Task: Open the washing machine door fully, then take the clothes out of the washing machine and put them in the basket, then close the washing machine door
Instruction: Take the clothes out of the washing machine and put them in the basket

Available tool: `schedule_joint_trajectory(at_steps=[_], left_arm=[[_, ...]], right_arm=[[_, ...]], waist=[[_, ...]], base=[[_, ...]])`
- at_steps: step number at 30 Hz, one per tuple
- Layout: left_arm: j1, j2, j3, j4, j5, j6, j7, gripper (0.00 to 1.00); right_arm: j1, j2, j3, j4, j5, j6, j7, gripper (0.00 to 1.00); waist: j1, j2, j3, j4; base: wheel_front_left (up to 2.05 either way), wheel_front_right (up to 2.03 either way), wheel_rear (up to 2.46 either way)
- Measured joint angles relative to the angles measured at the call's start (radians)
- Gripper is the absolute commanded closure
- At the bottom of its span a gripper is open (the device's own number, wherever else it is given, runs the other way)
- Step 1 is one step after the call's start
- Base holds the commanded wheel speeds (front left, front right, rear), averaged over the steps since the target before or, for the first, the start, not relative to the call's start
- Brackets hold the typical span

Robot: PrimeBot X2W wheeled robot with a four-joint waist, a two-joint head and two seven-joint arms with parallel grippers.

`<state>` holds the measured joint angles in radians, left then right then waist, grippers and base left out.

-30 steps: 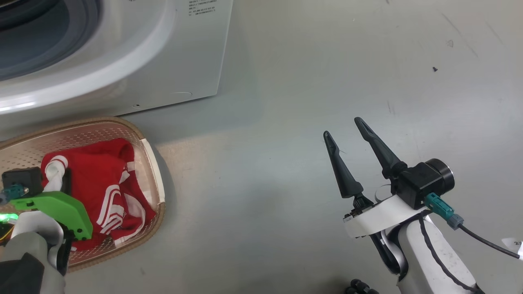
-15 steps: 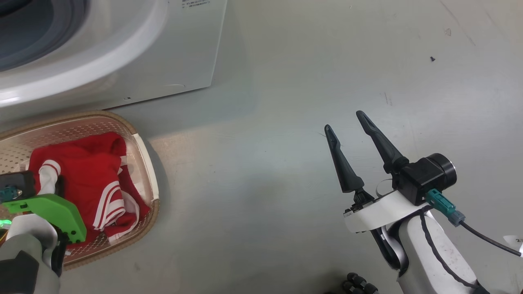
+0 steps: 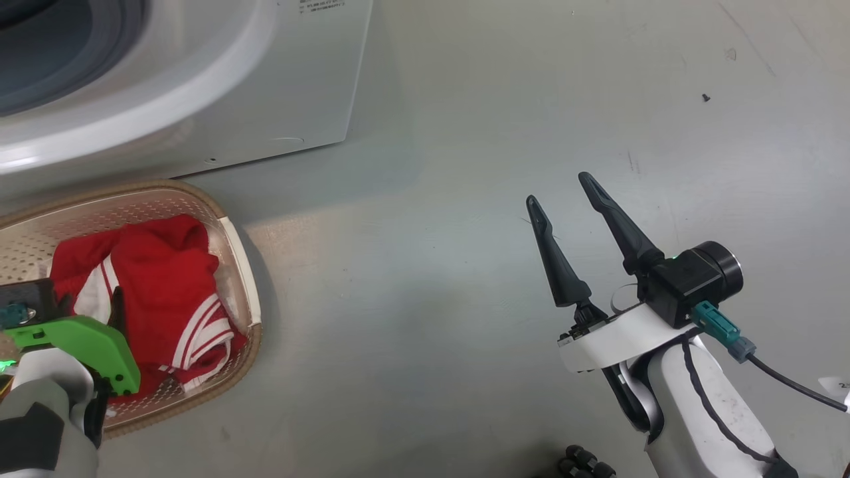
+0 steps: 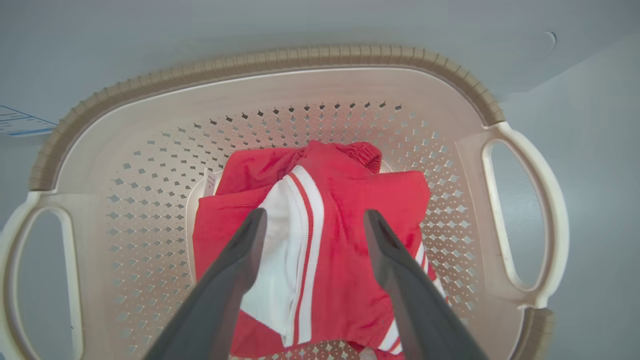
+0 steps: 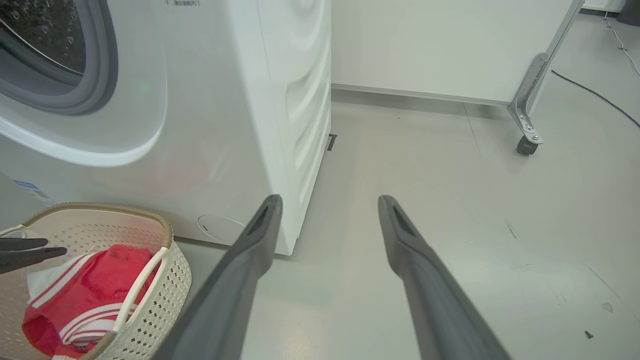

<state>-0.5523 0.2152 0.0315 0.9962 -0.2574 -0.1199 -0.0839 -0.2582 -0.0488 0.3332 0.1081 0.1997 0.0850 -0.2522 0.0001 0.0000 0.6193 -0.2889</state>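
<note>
The red clothes with white stripes lie bunched inside the cream basket, which stands on the floor just in front of the white washing machine. In the left wrist view my left gripper hangs open right above the clothes, a finger to either side of the white-striped fold and nothing pinched. My right gripper is open and empty above bare floor, well right of the basket. The machine's grey-gasketed opening shows the drum behind it. The washing machine door is out of view.
Grey floor spreads between the basket and my right gripper. A metal frame leg on a castor stands far right by a white wall panel, with a cable on the floor. A small dark screw lies to the right.
My left gripper has gone from shut to open and let go of the red clothes, which have settled into the basket. The right gripper has barely moved; the head view shifted a little.
</note>
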Motion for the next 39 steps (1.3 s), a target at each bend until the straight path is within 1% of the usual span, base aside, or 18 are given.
schedule_joint_trajectory(at_steps=[4,10,15,21,24,29,32,39], left_arm=[[-0.014,-0.009,-0.012,0.014,0.003,0.000,-0.015,0.00],[-0.028,-0.033,-0.027,0.029,0.004,0.000,-0.064,0.00],[-0.033,-0.060,-0.046,0.028,0.005,0.000,-0.119,0.00],[-0.033,-0.074,-0.075,0.015,0.031,-0.001,-0.149,0.00],[-0.033,-0.085,-0.087,-0.010,0.032,-0.001,-0.165,0.00],[-0.031,-0.114,-0.120,-0.058,0.047,-0.004,-0.168,0.00],[-0.024,-0.127,-0.123,-0.085,0.048,-0.004,-0.168,0.00],[0.021,-0.143,-0.102,-0.265,0.030,-0.004,-0.168,0.00]], right_arm=[[-0.001,0.000,-0.004,0.002,-0.001,-0.001,0.000,0.00],[-0.001,0.000,-0.008,0.012,-0.001,-0.001,0.000,0.00],[-0.002,0.000,-0.020,0.021,-0.001,-0.001,0.000,0.00],[-0.002,0.000,-0.042,0.034,0.001,-0.001,0.000,0.00],[-0.001,0.000,-0.056,0.043,0.002,-0.001,0.000,0.00],[0.003,-0.001,-0.086,0.053,0.008,-0.001,0.000,0.00],[0.014,-0.001,-0.100,0.056,0.012,-0.001,0.000,0.00],[0.052,-0.001,-0.120,0.061,0.013,-0.001,0.000,0.00]], waist=[[0.0000,0.0000,-0.008,0.005],[0.0000,0.0000,-0.035,0.021],[0.0000,0.0000,-0.069,0.040],[0.0000,0.0000,-0.122,0.069],[0.0000,0.0000,-0.152,0.086],[0.0000,0.0000,-0.206,0.120],[0.0000,0.0000,-0.239,0.142],[0.0000,0.0000,-0.323,0.193]], base=[[0.00,0.00,0.00],[0.00,0.00,0.00],[0.00,0.00,0.00],[0.00,0.00,0.00],[0.00,0.00,0.00],[0.00,0.00,0.00],[0.00,0.00,0.00],[0.00,0.00,0.00]])
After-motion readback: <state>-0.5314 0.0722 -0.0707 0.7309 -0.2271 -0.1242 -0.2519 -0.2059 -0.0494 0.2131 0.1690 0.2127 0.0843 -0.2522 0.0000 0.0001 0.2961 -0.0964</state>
